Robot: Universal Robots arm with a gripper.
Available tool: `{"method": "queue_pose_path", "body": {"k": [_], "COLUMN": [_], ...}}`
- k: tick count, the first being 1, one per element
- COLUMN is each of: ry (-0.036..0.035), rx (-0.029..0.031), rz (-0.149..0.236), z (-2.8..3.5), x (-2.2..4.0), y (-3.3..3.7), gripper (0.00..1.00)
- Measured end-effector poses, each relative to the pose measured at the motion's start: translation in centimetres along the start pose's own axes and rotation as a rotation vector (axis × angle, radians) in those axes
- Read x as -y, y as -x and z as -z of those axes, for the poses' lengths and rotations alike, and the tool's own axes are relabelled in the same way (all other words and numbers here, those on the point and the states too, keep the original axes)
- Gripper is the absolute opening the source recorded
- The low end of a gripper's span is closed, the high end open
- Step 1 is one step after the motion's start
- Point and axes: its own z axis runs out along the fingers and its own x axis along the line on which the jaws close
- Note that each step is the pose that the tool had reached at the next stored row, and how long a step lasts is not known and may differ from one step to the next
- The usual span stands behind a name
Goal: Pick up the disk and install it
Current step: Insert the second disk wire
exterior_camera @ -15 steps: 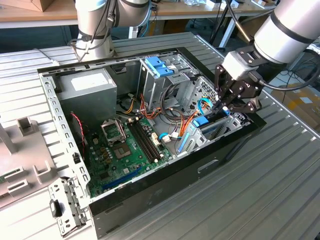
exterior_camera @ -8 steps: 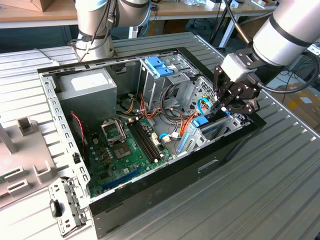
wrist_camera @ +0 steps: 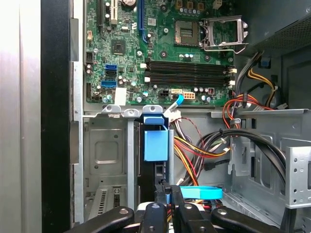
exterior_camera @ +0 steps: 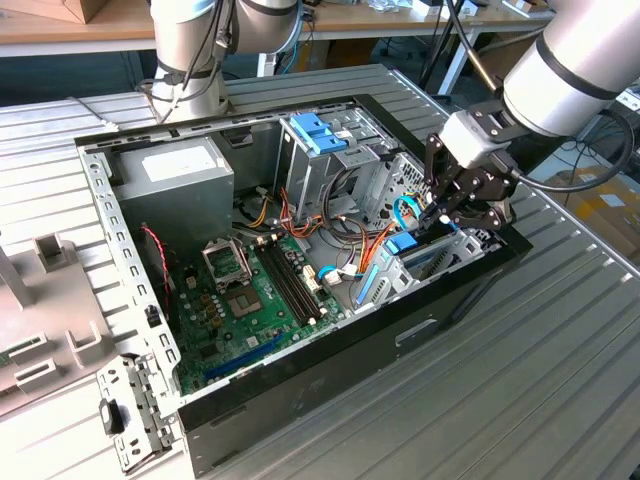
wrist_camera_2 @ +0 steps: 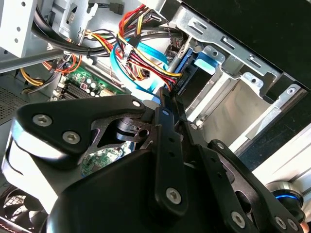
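The disk (exterior_camera: 402, 244) stands on edge in the drive bay at the end of the open computer case (exterior_camera: 330, 370) on the exterior view's right. Its blue carrier tab (wrist_camera: 156, 144) faces up between the bay's metal walls, and its dark end (wrist_camera_2: 187, 80) shows in the second wrist view. My gripper (exterior_camera: 440, 215) hangs just above that end of the bay. Its black fingers (wrist_camera: 160, 201) are shut together, with the tips (wrist_camera_2: 165, 97) right at the disk's near end. A thin blue cable (wrist_camera: 200, 192) loops beside the fingers.
Red, yellow and black cable bundles (exterior_camera: 350, 215) crowd the space beside the bay. The green motherboard (exterior_camera: 240, 290) fills the case floor, with the grey power supply (exterior_camera: 180, 180) at the far end. A blue bracket (exterior_camera: 318, 132) tops the upper cage. Loose metal parts (exterior_camera: 130, 420) lie outside the case.
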Motion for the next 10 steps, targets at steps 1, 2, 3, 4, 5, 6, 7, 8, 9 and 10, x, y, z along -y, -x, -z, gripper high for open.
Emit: {"method": "queue_pose_path", "body": {"k": [1,2,3,4,5,6,7,8,9,10], "ry": [0.0000,0.0000,0.0000,0.0000,0.0000,0.0000,0.0000,0.0000,0.0000,0.0000], "rx": [0.0001,0.0002,0.0003,0.0003,0.0003,0.0003,0.0002,0.0003,0.0003,0.0003], "rz": [0.000,0.000,0.000,0.000,0.000,0.000,0.000,0.000,0.000,0.000], "z": [-0.01,-0.02,-0.02,-0.02,-0.02,-0.02,-0.02,-0.01,-0.01,-0.01], "x": [0.00,0.00,0.00,0.00,0.00,0.00,0.00,0.00,0.00,0.00], "y": [-0.01,-0.01,-0.02,-0.02,-0.02,-0.03,-0.04,-0.05,-0.06,-0.08], "gripper": [0.16,0.16,0.16,0.16,0.16,0.16,0.16,0.16,0.16,0.16]}}
